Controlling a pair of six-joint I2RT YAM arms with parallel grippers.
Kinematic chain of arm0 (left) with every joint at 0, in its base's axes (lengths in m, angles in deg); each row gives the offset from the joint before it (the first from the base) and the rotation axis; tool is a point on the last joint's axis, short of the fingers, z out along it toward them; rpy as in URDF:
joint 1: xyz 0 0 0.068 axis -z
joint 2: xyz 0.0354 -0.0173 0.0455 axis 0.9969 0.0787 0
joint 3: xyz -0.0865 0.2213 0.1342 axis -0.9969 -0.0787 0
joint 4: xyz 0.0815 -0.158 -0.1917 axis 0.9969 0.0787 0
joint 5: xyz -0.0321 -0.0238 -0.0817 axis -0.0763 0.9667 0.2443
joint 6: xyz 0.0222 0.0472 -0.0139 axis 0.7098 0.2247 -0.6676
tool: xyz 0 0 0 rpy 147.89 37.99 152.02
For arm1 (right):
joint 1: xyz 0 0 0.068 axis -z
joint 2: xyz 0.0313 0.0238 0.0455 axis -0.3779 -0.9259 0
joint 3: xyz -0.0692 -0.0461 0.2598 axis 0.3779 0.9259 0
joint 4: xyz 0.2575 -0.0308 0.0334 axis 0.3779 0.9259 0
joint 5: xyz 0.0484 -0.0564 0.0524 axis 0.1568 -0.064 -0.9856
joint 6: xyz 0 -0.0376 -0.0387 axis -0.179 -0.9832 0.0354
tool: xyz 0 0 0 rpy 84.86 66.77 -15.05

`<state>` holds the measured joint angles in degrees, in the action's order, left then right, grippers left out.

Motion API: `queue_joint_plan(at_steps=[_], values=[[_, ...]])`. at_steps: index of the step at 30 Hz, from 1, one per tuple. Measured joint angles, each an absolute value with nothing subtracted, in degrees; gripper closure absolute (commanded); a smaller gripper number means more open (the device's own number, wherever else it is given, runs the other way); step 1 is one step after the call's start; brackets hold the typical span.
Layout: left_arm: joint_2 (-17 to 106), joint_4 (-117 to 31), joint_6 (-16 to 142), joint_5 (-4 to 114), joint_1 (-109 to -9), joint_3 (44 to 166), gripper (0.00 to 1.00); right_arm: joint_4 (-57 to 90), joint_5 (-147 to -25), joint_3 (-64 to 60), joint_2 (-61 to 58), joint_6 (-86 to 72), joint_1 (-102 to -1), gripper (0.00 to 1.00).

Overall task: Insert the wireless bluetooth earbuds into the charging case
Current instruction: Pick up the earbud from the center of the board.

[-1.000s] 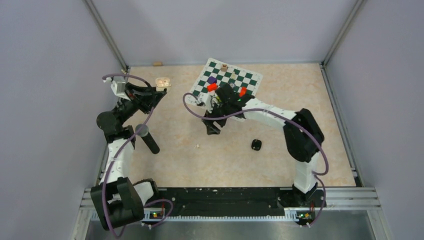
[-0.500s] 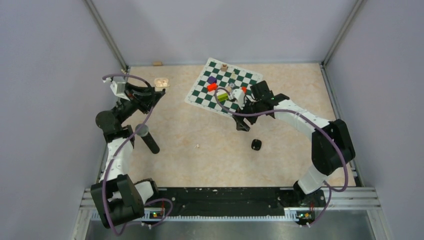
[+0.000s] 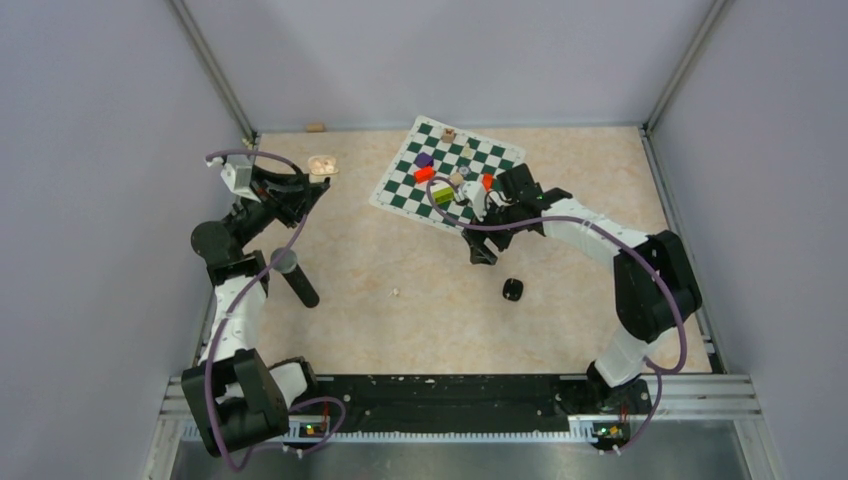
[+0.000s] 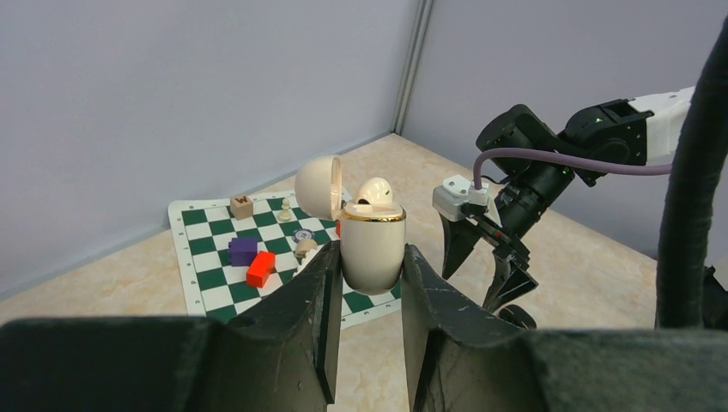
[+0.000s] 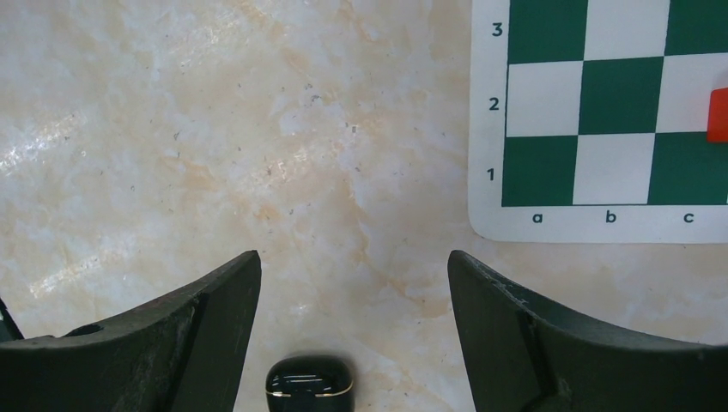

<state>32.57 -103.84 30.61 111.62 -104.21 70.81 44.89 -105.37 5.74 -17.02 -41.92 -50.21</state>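
My left gripper (image 3: 322,170) is shut on a cream-white charging case (image 4: 372,245) with a gold rim, held upright in the air at the far left. Its lid is open, and a white earbud (image 4: 376,190) sits in it. A small glossy black pod (image 3: 512,289) with a gold seam lies closed on the table. It also shows at the bottom of the right wrist view (image 5: 309,388). My right gripper (image 3: 478,250) is open and empty, just beyond the pod and off the chessboard's near edge. No tiny black earbuds show.
The green-and-white chessboard (image 3: 405,190) lies at the back centre. On it are a purple block (image 3: 424,159), red blocks (image 3: 424,174), a green block (image 3: 444,194) and small pieces. A tiny white speck (image 3: 396,292) lies on the table. Walls close three sides.
My right arm has swung right, from over the board's near-left edge to just off its near edge above the black pod. My left arm and the cream case have not moved.
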Motion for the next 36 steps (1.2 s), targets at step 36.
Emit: queue_joint_plan(at_steps=[36], values=[[32.6, -103.1, 32.0, 111.6, -105.3, 70.4, 1.0, 44.8, -109.3, -2.5, -17.1, -36.1, -50.2, 0.15]])
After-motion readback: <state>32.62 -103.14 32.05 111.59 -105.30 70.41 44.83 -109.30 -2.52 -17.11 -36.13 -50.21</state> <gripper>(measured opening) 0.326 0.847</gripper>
